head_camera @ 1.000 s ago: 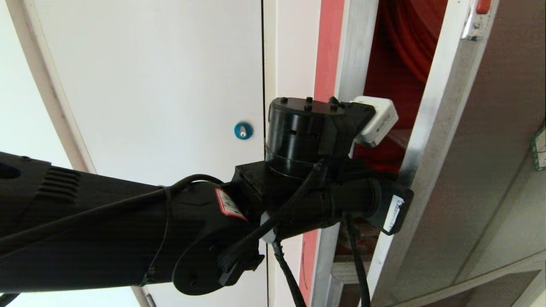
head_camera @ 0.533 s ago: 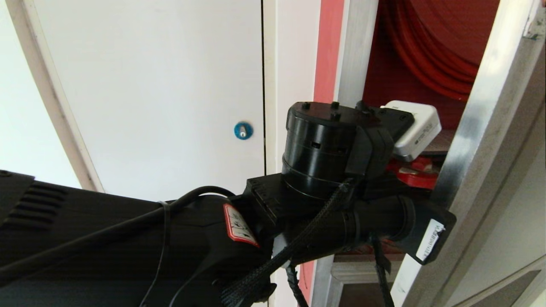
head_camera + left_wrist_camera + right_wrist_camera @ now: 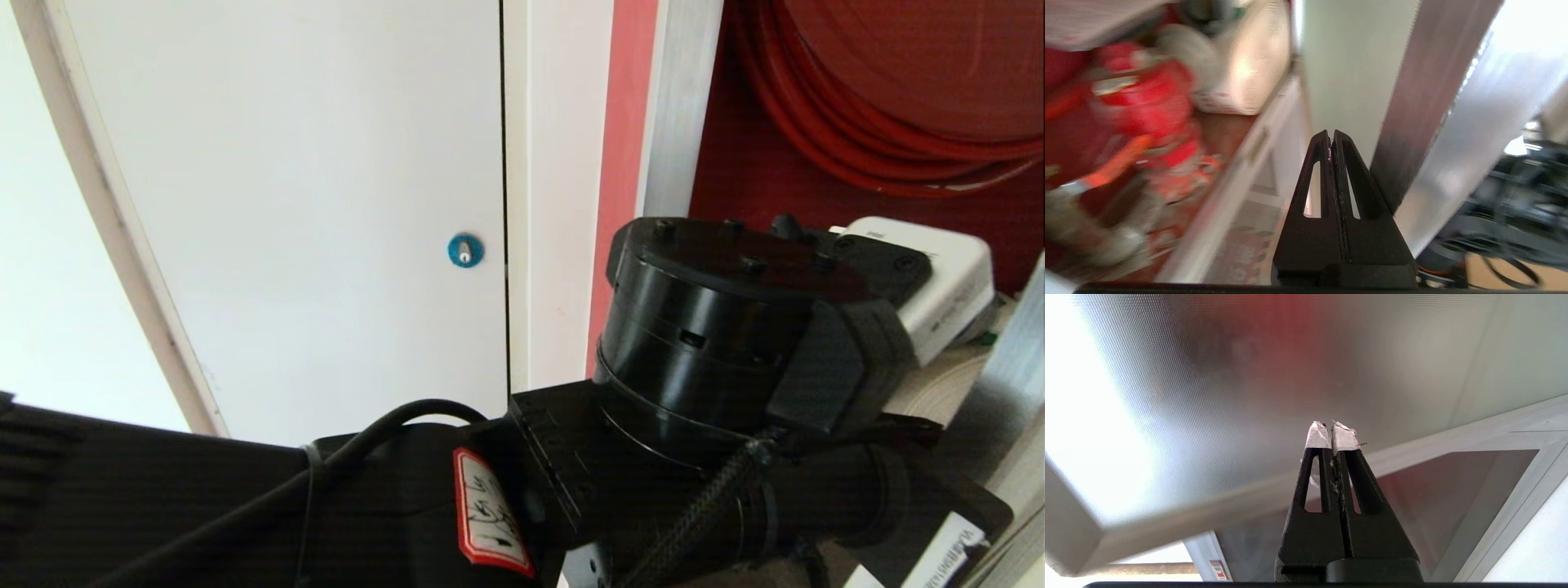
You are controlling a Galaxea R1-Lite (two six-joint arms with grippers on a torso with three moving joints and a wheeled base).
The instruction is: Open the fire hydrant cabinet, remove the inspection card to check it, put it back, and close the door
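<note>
- Fire hydrant cabinet (image 3: 665, 106): silver metal upright, red interior behind it; stands right of a white panel (image 3: 286, 204) w/ a blue round lock (image 3: 465, 250), a salmon-red strip (image 3: 622, 147) between them.
- Red hose reel (image 3: 882, 90) inside, upper right in head view; coils of red hose along its rim.
- White rolled hose (image 3: 939, 388) shows just below the wrist camera, mostly hidden by the arm.
- Left wrist view, blurred: red valve (image 3: 1147, 106) w/ a pale label band, text unreadable; an orange-red handle (image 3: 1114, 165) below it; a pale pinkish-white sheet (image 3: 1249, 73) beside the valve, likely the inspection card, print not legible.
- Door (image 3: 1437, 134): silver frame edge seen side-on, just beside the left fingers; contact can't be told. Cabinet is open.
- Left gripper (image 3: 1331, 136): fingers pressed together, nothing between them, pointing at the gap between cabinet frame and door edge.
- Left arm (image 3: 718, 359) fills the lower head view; red-bordered white sticker (image 3: 490, 514) w/ handwriting, unreadable; white tag (image 3: 951, 551) w/ printed text, cut off, not legible. White wrist camera (image 3: 939, 282) on top.
- Right gripper (image 3: 1331, 435): fingers closed, empty, tips wrapped in white tape; it points at dark tinted glass in a silver frame (image 3: 1453, 441). A small red-and-white label (image 3: 1218, 569) on a frame post, too small to read.
</note>
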